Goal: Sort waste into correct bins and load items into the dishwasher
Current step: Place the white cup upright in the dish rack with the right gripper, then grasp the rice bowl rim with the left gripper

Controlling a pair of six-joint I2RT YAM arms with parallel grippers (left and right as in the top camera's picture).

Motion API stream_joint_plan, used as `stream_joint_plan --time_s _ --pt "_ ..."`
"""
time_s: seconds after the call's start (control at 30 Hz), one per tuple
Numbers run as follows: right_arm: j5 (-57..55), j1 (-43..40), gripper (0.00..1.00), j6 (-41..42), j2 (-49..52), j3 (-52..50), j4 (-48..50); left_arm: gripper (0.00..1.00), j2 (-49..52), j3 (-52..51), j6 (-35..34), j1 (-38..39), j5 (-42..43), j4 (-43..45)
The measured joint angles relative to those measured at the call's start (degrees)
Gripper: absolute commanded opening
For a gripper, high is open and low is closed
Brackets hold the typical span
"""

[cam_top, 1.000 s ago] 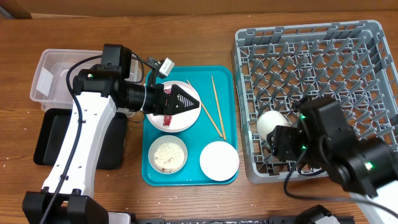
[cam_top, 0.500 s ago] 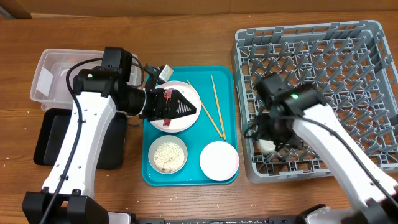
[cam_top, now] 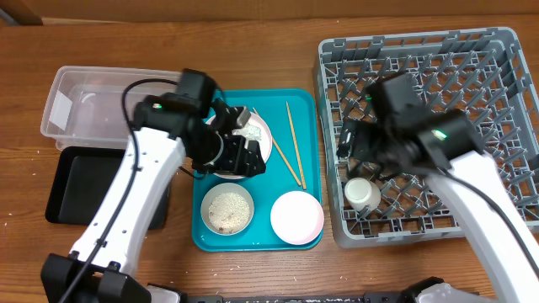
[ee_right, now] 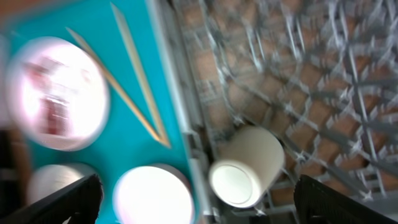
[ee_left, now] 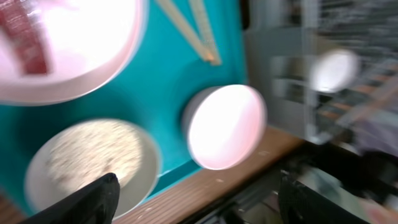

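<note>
The white plate (ee_left: pixel 68 56) on the teal tray (cam_top: pixel 303 109) carries a red and white wrapper scrap (ee_left: pixel 28 37). My left gripper (cam_top: pixel 242 156) hangs over the plate, open and empty. In front of the plate stand a bowl of rice grains (cam_top: pixel 226 209) and an empty white bowl (cam_top: pixel 296 217). Two chopsticks (cam_top: pixel 290 145) lie on the tray's right side. The small white cup (cam_top: pixel 362 194) stands mouth down in the front left corner of the grey dish rack (cam_top: pixel 472 50). My right gripper (ee_right: pixel 199 202) is open above it, touching nothing.
A clear plastic tub (cam_top: pixel 84 101) with a white label stands at the far left, and a shallow black tray (cam_top: pixel 76 185) lies in front of it. The dish rack's upright pegs fill the right side. Bare wooden tabletop (cam_top: pixel 253 50) lies behind the tray.
My right gripper has opened and let go of the cup, which now rests in the rack's front left corner. My left gripper has turned from pointing right to pointing down over the plate.
</note>
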State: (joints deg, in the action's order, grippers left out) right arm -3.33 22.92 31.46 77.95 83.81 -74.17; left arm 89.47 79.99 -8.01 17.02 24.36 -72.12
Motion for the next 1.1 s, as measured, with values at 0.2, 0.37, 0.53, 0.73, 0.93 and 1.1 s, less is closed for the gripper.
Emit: stream_joint_plan --time_s 0.2,0.37,0.53,0.73,0.93,1.1 --pt "0.11 0.0 1.0 -0.26 -10.25 0.94 0.59 0.59 -0.02 -3.72 -10.82 7.48 -14.27 3.41" --pt "0.81 -0.02 1.0 -0.59 -12.57 1.01 -0.02 0.49 0.04 -14.01 -18.97 12.9 -19.58 12.52" --pt "2.64 0.0 0.99 -1.07 -12.33 1.01 -0.02 0.38 2.01 -22.49 -25.03 16.63 -21.66 21.77" --pt "3.17 -0.02 0.99 -1.31 -12.33 1.01 -0.02 0.04 4.79 -23.65 -27.91 17.64 -22.36 24.13" --pt "3.3 -0.02 0.99 -1.46 -12.31 1.01 -0.07 0.04 4.83 -23.63 -28.09 17.79 -23.76 23.71" --pt "3.34 0.0 0.99 -1.46 -12.31 1.01 -0.02 0.04 4.7 -22.99 -28.06 17.84 -24.3 19.54"
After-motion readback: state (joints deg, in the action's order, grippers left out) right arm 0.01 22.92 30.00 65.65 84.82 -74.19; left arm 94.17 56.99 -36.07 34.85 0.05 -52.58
